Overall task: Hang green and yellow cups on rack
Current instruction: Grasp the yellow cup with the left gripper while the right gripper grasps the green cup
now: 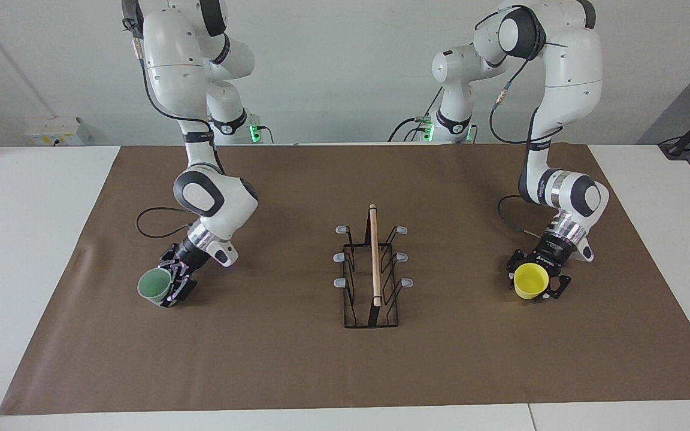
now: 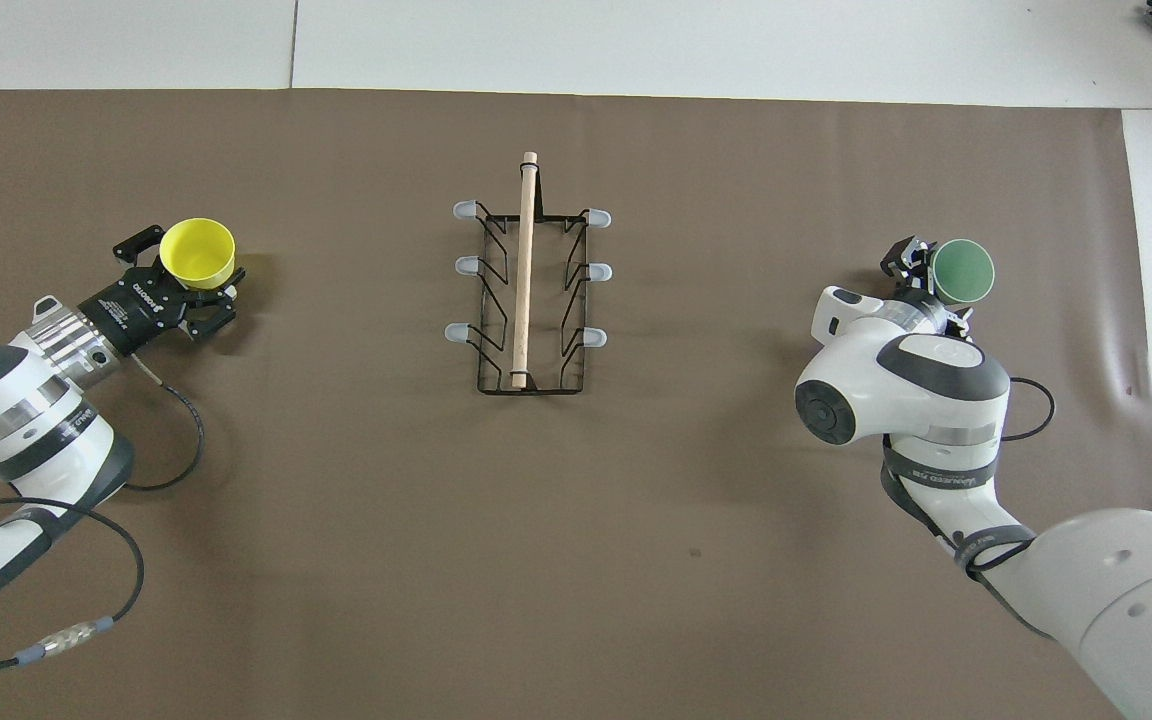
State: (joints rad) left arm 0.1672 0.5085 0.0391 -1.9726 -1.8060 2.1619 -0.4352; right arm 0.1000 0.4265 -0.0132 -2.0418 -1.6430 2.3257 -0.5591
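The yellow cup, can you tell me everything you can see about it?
The yellow cup is small, bright and plastic-looking, with no handle and a tapered body. It stands upright on the brown mat, mouth up, toward the left arm's end of the table. The left gripper is closing on it.

The narrow black wire rack with the light wooden rod point(image 1: 372, 269) is the only obstacle mid-counter point(image 1: 297, 365). The brown-covered surface lies open between the rack's 3 and 9 o'clock sides and the arms' ends. Six grey-tipped pegs point(image 2: 464, 210) jut sideways, unobstructed.
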